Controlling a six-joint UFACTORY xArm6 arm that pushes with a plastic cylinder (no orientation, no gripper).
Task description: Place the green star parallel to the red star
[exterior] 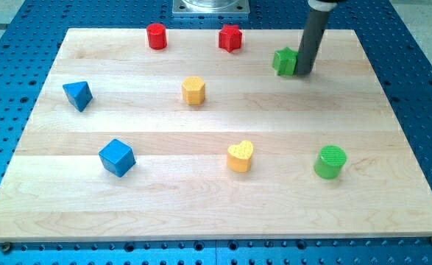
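Note:
The green star lies near the view's top right of the wooden board. The red star lies up and to the left of it, close to the board's top edge. My tip rests on the board at the green star's right side, touching it or nearly so. The rod rises from there to the view's top edge and hides a little of the star's right edge.
A red cylinder sits at the top left. A yellow hexagon is at the centre, a blue triangle at the left, a blue cube at lower left, a yellow heart at lower centre, a green cylinder at lower right.

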